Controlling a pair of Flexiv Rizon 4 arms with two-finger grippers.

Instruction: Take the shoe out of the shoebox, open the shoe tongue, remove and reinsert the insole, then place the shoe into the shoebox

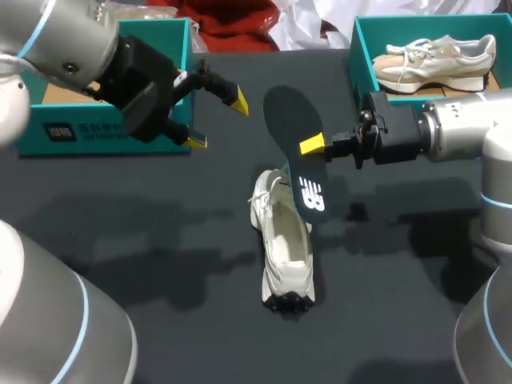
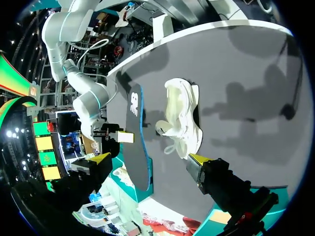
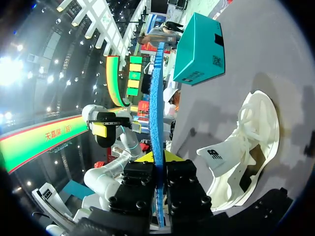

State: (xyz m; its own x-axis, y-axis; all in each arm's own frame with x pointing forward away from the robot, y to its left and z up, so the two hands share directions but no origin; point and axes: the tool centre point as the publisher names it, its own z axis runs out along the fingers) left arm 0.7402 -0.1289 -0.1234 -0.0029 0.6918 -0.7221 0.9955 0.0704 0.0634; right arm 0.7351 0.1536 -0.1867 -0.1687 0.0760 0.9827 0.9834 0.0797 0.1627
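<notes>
A white shoe (image 1: 286, 256) lies on its sole in the middle of the black table, tongue pulled up, toe towards the far edge. Above its toe hangs the dark insole (image 1: 298, 152), tilted, with my right gripper (image 1: 312, 145) shut on its edge. In the right wrist view the insole (image 3: 156, 123) shows edge-on, blue, between the fingers of that gripper (image 3: 158, 157), with the shoe (image 3: 246, 147) below. My left gripper (image 1: 218, 120) hovers open to the left of the insole, holding nothing. Its wrist view shows the insole (image 2: 135, 142) and the shoe (image 2: 182, 118) ahead of its gripper (image 2: 150, 160).
A teal shoebox (image 1: 360, 48) at the back right holds a second pale shoe (image 1: 436, 60). Another teal box (image 1: 104, 132) stands at the back left, partly behind my left arm. Red and white cloth lies beyond the table's far edge.
</notes>
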